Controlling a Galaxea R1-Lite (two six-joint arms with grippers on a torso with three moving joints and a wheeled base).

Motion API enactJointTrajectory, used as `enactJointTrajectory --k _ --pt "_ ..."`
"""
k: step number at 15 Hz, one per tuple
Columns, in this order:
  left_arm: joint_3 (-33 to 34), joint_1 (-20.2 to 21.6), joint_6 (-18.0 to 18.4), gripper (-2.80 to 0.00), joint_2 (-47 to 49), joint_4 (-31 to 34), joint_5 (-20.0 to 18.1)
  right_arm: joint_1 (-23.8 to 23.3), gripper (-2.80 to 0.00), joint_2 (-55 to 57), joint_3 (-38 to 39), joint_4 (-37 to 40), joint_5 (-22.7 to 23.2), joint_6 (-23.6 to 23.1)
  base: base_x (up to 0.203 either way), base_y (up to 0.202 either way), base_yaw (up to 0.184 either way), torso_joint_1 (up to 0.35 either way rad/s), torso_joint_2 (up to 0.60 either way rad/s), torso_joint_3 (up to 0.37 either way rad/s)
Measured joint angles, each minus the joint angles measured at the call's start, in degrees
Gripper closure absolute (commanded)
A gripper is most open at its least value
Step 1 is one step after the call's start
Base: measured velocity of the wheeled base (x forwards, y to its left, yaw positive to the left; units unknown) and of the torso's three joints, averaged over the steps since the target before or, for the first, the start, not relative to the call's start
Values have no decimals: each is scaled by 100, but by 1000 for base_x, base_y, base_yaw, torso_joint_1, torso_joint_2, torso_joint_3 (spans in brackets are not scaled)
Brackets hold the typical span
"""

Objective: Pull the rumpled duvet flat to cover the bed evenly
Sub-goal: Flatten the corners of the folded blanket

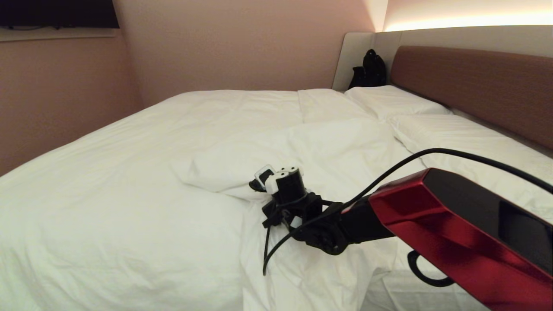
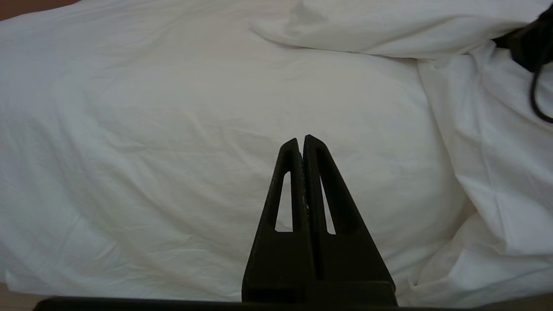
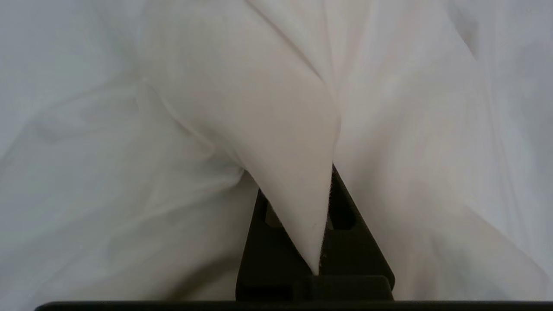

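Fingers of the right gripper (image 3: 322, 216) pinch a folded point of the thick, puffy white duvet (image 1: 129, 181), a firm hold for dragging it flat. Beyond them the turned-back flap lies bunched mid-bed (image 1: 510, 99), leaving the white rectangular pillows (image 1: 458, 134) uncovered. Parked at the near edge, the left gripper (image 2: 301, 142) waits, fingers pressed together, empty.

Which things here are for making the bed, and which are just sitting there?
For the job: duvet, bed, right gripper pinching a duvet fold.
Just there: pillows, black bag, headboard, left gripper shut and idle above the duvet.
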Motion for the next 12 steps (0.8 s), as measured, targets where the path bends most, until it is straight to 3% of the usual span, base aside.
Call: enactJointTrajectory --k 6,12 --pt "2 -1 1 0 0 -2 0 6 0 -1572 2292 -193 -336 242 0 0 0 0 0 0" --pt "2 2 1 0 0 -1 -2 -2 0 -2721 4193 -1050 -804 244 0 0 0 0 0 0"
